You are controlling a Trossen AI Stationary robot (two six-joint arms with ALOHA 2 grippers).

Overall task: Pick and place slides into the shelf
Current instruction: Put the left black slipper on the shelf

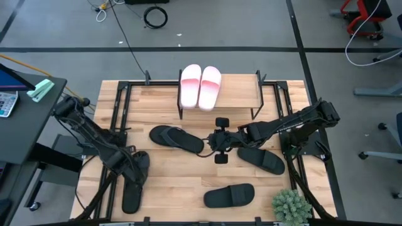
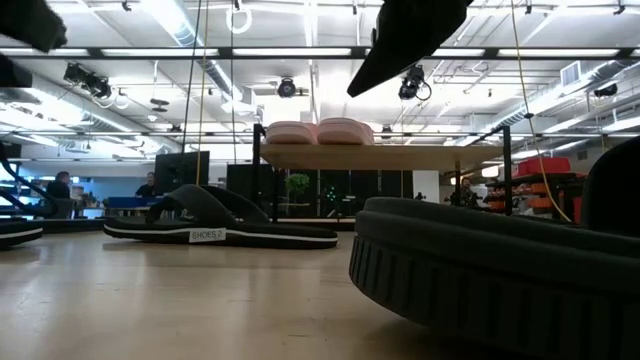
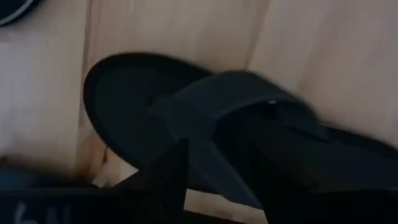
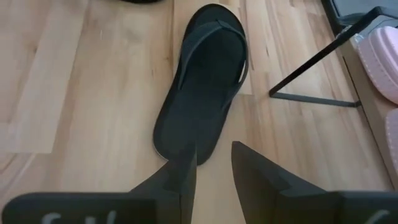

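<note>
Closest to the low camera: a black wide-strap slide (image 2: 500,270), lying flat at the table's front edge and well apart from both arms. Farther back, a black thong flip-flop (image 4: 202,81), flat on the wood near the shelf's front, with the right gripper (image 4: 214,155) hovering just short of its near end. Jaws spread a little there, nothing between them.

Judged to be the approach to that flip-flop. To do it well:
- Advance along the sole's long axis, then come down so that one finger goes over the footbed and the other past the edge.
- Pinch the sole's rim or the thong strap, not the flat top; thin foam is likely to flex and slip.
- Lift clear of the table before swinging toward the shelf, and mind the thin black frame leg close beside the toe.
- Keep the sandal level so it slides onto a board without catching the front rail.

Left gripper (image 1: 132,166) low over a second black thong flip-flop at the left front corner; cannot tell whether it is spread or pinching. Another dark sandal (image 1: 262,159) under the right arm, type unclear.

Shelf (image 1: 239,94) at the back centre of the table. Top board: two pink-and-white slides (image 1: 200,86) side by side on its left half, right half bare. Lower tier hidden from above; seen from table height, apparently nothing on it. Four black sandals left to place, by this count.
</note>
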